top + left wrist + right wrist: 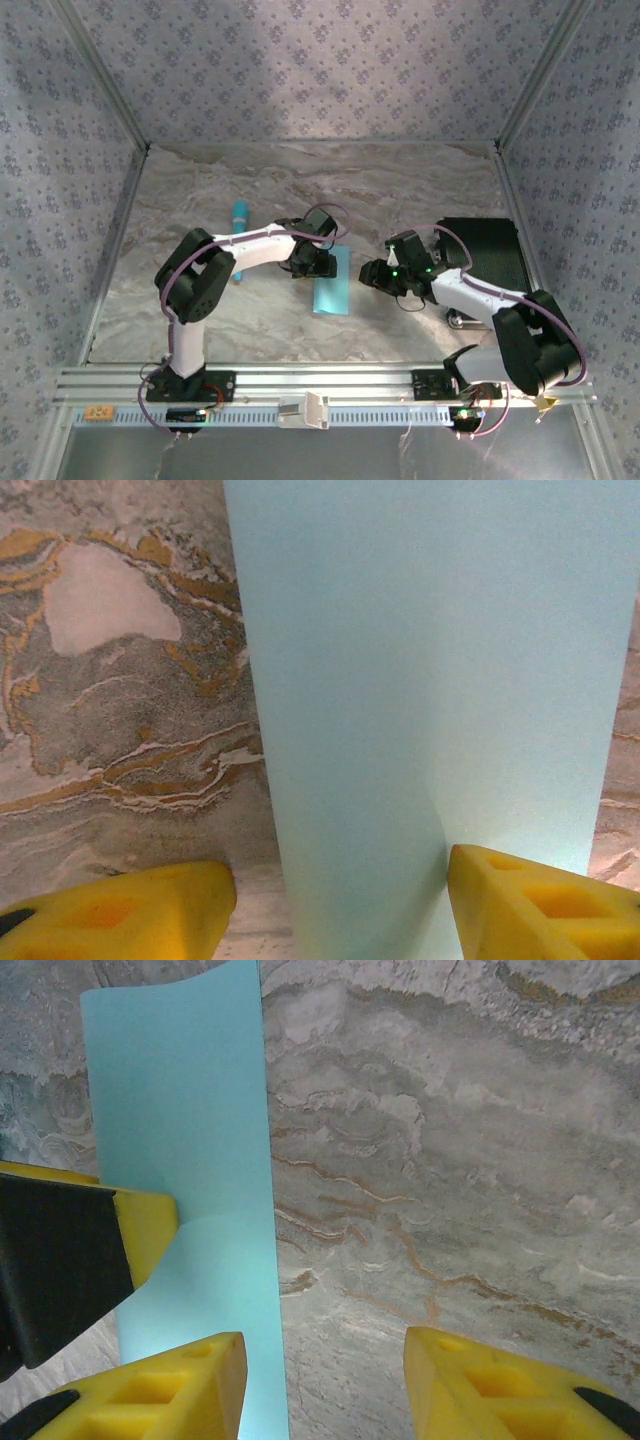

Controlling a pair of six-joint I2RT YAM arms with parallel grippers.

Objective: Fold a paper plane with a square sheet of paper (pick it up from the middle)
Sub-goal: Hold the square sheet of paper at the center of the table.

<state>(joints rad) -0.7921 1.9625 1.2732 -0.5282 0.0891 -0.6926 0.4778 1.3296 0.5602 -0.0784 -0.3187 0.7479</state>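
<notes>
Left fingers [130,915] spread over the paper [430,680]; right fingers [500,1385] spread at its edge; overhead, turquoise stick [240,215] nearby

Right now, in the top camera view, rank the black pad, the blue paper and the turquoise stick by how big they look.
1. black pad, largest, though partly covered
2. blue paper
3. turquoise stick, smallest

White-shelled left arm [250,245] and right arm [470,290], chunky black joints, purplish cables [161,288] looping off both. Tiny green lights [398,268] near the right wrist. Bright yellow left fingers [130,910], wedge-shaped with hollow cutouts and black patches; same deal on the right fingers [500,1390].
</notes>
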